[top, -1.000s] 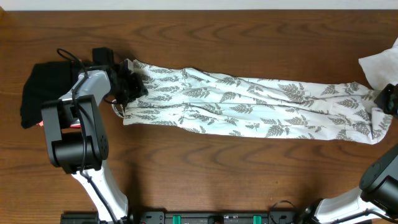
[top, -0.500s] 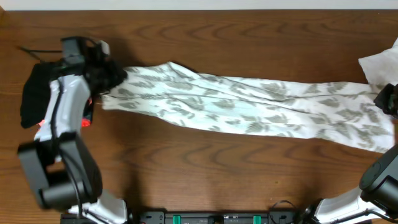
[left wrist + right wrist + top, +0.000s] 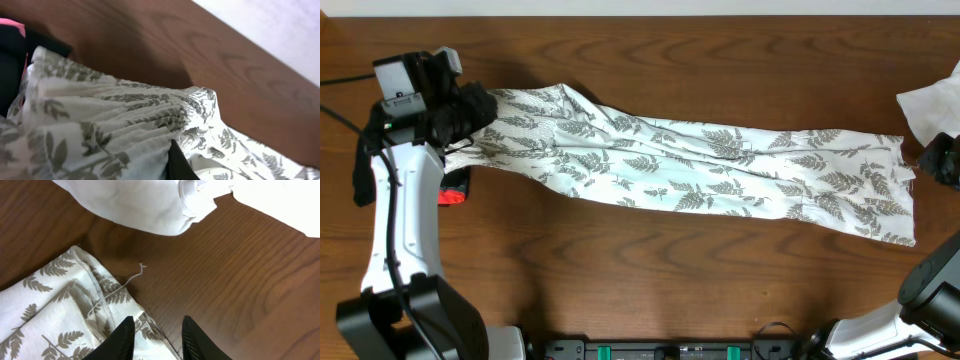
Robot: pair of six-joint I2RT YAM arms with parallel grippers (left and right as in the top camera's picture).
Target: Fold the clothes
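Note:
The clothes (image 3: 700, 170), a long white dress with a grey-green fern print, lie stretched across the table from upper left to lower right. My left gripper (image 3: 470, 110) is shut on the dress's gathered left end, lifted well off the wood. In the left wrist view the bunched fabric (image 3: 110, 125) fills the lower left of the frame against one black finger (image 3: 177, 165). My right gripper (image 3: 935, 160) hovers at the dress's right end. In the right wrist view it (image 3: 157, 340) stands open, with the hemmed corner (image 3: 100, 300) lying under the left finger.
A black bundle with coral-pink trim (image 3: 360, 175) lies at the far left, partly under the left arm, and shows in the left wrist view (image 3: 10, 45). A plain white cloth (image 3: 932, 105) sits at the far right edge (image 3: 150, 205). A loose thread (image 3: 135, 277) lies on the wood.
The left gripper has moved up and to the left, dragging the dress's left end with it. The dress now lies slanted, and its right end has slid left, away from the right gripper.

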